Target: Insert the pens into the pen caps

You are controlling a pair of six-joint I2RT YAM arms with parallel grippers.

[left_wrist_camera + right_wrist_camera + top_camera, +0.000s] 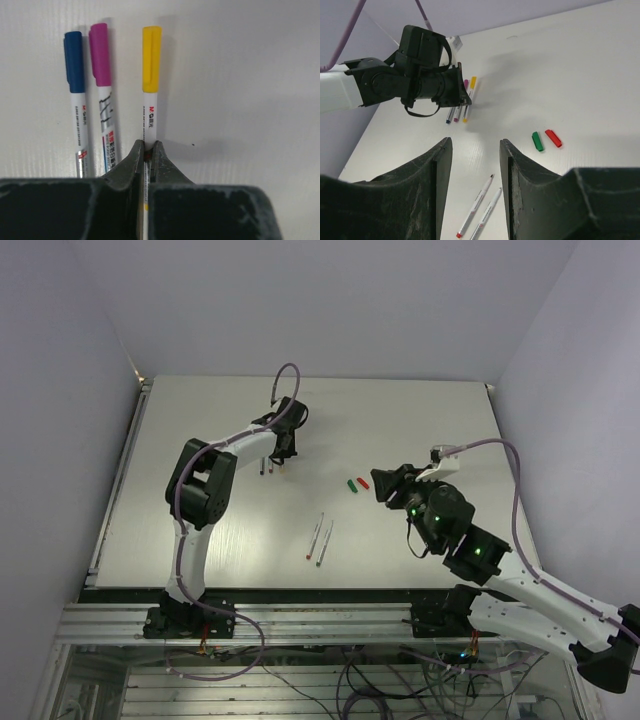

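Observation:
My left gripper (148, 145) is shut on a white pen with a yellow cap (151, 80), low over the table at the back left (283, 455). Just left of it lie a magenta-capped pen (102, 90) and a blue-capped pen (76, 85). Two uncapped pens (314, 536) (324, 542) lie side by side mid-table; one has a red end (475, 205), and the other lies beside it (487, 212). A green cap (537, 141) and a red cap (553, 138) lie loose, also in the top view (350, 483) (363, 483). My right gripper (475, 142) is open and empty, raised just right of the caps (385, 483).
The pale table (237, 517) has a metal rail along its near edge and purple-grey walls on three sides. The left arm (415, 82) reaches across the far left with a purple cable looping above it.

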